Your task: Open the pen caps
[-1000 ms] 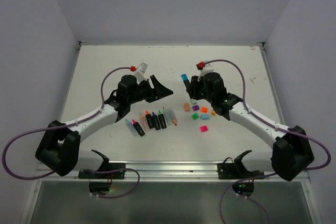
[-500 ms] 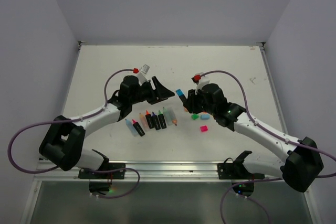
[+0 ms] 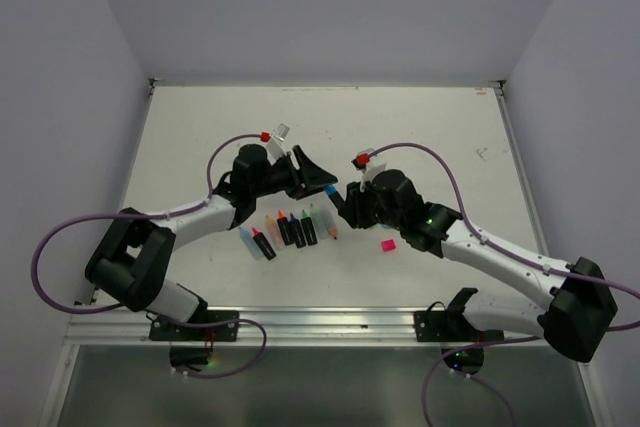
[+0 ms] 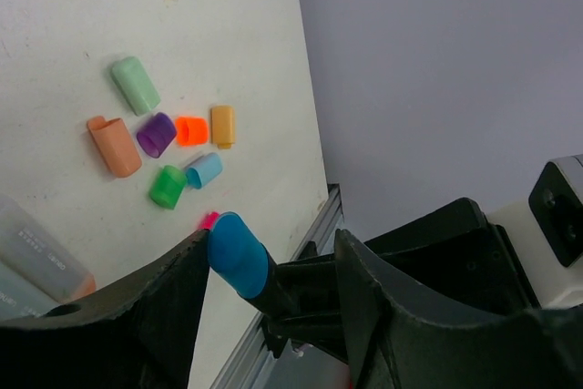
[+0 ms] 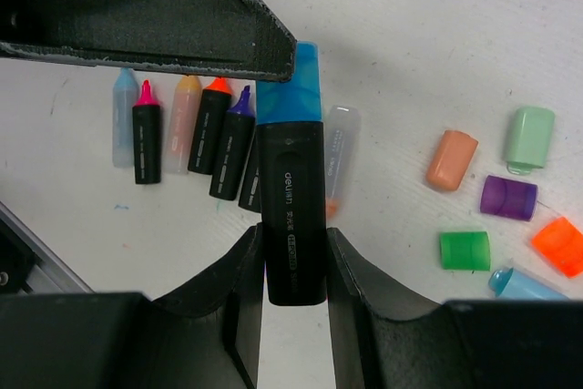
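My right gripper [image 5: 292,236] is shut on a black pen [image 5: 291,216] with a blue pen cap [image 5: 290,88] still fitted. It holds the pen above the table's middle [image 3: 350,197]. My left gripper [image 4: 271,241] stands open with its jaws on either side of the blue cap [image 4: 237,252]. One finger touches the cap and the other stands apart from it. Loose pen caps lie on the table: mint [image 4: 135,85], peach [image 4: 114,145], purple [image 4: 156,134], orange [image 4: 191,130], green [image 4: 168,186], cyan [image 4: 203,170] and pink [image 3: 388,244].
A row of several uncapped pens [image 3: 290,229], black and pale-bodied, lies under the two grippers, also seen in the right wrist view [image 5: 191,134]. The metal rail [image 3: 320,322] marks the near table edge. White walls enclose the table on three sides.
Both arms have come together over the middle of the table. The right one has carried the capped pen leftward between the left gripper's jaws, which have narrowed a little.
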`<state>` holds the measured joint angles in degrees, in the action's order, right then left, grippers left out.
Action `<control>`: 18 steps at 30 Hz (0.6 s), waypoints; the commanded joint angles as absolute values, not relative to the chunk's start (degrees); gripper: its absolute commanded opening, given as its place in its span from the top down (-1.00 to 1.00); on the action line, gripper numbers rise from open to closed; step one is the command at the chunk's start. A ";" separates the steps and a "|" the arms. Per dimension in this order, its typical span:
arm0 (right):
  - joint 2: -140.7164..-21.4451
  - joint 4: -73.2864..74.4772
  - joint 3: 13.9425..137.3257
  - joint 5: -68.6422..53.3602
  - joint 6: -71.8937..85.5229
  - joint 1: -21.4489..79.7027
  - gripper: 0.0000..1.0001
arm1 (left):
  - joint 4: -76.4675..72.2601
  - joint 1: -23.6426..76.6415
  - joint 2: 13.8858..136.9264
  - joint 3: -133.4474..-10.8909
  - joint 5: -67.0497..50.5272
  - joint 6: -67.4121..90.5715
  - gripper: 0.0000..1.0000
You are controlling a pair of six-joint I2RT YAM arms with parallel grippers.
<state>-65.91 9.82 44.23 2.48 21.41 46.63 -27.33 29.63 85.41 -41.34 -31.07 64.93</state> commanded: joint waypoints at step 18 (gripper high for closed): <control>-64.25 6.33 43.51 6.15 21.45 48.43 1.00 | -37.97 29.27 87.01 -38.41 -35.33 69.26 0.36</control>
